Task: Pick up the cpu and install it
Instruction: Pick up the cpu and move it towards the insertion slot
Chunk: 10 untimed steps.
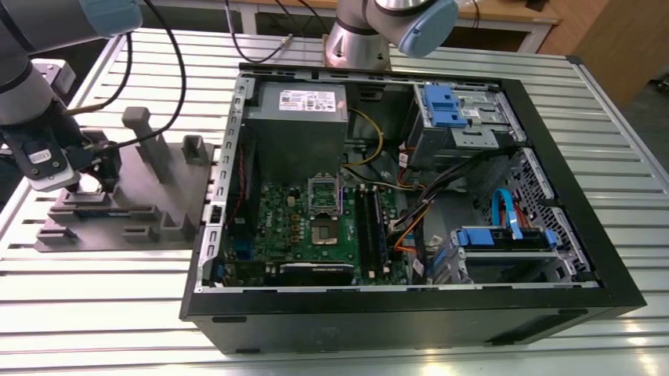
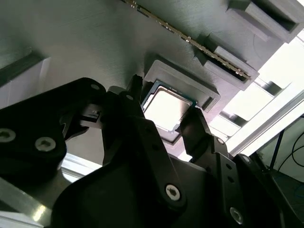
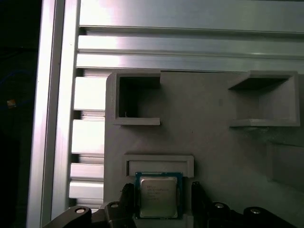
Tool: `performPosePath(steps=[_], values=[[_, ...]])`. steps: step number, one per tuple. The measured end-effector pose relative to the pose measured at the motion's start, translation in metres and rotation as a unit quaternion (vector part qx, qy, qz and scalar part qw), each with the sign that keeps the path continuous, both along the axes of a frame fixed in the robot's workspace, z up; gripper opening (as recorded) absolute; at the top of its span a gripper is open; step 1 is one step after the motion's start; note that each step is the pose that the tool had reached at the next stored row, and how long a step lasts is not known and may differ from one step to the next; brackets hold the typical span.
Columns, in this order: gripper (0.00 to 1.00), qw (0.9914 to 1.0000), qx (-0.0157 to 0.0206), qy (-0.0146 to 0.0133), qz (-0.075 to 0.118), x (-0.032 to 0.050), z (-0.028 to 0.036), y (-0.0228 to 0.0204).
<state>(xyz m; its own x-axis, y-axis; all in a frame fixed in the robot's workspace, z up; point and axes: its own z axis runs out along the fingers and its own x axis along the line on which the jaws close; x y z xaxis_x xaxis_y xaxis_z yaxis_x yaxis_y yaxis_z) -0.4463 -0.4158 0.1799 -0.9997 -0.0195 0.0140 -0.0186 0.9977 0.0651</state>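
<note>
Black fingers [image 3: 195,195] of my pincer [image 3: 160,202] are right up front, spread apart, one on each side of the cpu [image 3: 158,194], not squeezing it yet imo. It sits flat in its pocket on the grey tray [image 3: 213,137], dead centre between my tips.

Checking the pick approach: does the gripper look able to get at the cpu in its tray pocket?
Probably yes: the open gripper straddles the cpu, and nothing covers it in the tray.
</note>
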Motion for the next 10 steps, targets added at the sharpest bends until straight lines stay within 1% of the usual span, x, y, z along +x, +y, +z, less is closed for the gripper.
performPosePath(steps=[6, 10], values=[[0.6, 1.0, 0.0001, -0.0002, 0.0, -0.0005, 0.0009, 0.0005], [0.6, 1.0, 0.0, -0.0003, 0.0, -0.0025, 0.0011, 0.0013]])
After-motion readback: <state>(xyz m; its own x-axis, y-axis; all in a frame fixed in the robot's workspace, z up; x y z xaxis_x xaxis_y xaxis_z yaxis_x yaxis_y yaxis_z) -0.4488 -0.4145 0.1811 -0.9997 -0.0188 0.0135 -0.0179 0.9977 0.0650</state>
